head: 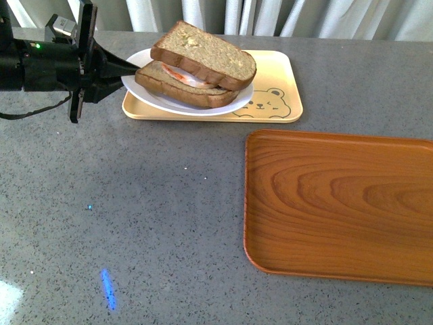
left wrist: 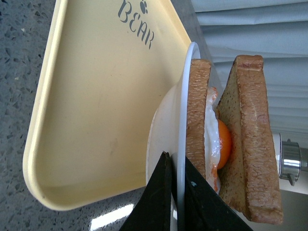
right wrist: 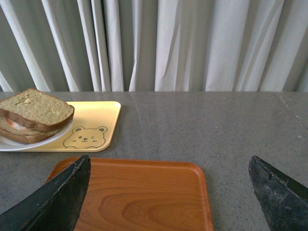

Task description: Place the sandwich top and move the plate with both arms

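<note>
– Well, handling of the plate [head: 162, 103]?
– Glossy, stiff, breakable, and slick at the rim. Hold the rim on both sides, level: the sandwich top [head: 203, 53] rests loose and tilted on the egg slice [head: 176, 84].
– Position?
– Far left of the counter [head: 135, 203], just above the bear tray [head: 277, 74]. Left gripper [left wrist: 179, 192] pinches its left rim; right gripper [right wrist: 166, 202] gapes wide, well apart, by the wooden tray [head: 338, 203].

"BEAR" in grey capitals with a small paw print beside it, printed on the yellow tray [left wrist: 96, 120], cartoon bear face [head: 267, 101] at one corner, no other readable text
</note>
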Robot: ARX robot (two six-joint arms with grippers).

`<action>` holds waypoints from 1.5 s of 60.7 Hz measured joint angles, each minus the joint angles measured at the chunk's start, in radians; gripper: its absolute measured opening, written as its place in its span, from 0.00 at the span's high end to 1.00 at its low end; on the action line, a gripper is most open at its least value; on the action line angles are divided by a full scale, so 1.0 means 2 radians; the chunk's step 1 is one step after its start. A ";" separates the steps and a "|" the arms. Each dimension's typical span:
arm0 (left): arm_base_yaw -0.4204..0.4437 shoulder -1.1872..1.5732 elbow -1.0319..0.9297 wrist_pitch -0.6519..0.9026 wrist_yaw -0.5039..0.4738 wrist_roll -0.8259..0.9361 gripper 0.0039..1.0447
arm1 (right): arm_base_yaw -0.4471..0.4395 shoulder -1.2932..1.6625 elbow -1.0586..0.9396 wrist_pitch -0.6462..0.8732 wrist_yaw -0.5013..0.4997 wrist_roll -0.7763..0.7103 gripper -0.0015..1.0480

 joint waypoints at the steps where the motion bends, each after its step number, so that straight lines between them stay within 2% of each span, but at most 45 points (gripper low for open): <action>1: 0.000 0.002 0.005 -0.003 0.000 0.000 0.98 | 0.000 0.000 0.000 0.000 0.000 0.000 0.09; 30: -0.001 0.076 0.146 -0.084 -0.002 0.018 0.98 | 0.000 0.000 0.000 0.000 0.000 0.000 0.09; 78: -0.005 0.119 0.220 -0.153 -0.005 0.045 0.98 | 0.000 0.000 0.000 0.000 0.000 0.000 0.09; 81: -0.004 0.120 0.220 -0.154 -0.004 0.046 0.94 | 0.000 0.000 0.000 0.000 0.000 0.000 0.09; 91: -0.001 0.120 0.220 -0.161 -0.004 0.056 0.68 | 0.000 0.000 0.000 0.000 0.000 0.000 0.09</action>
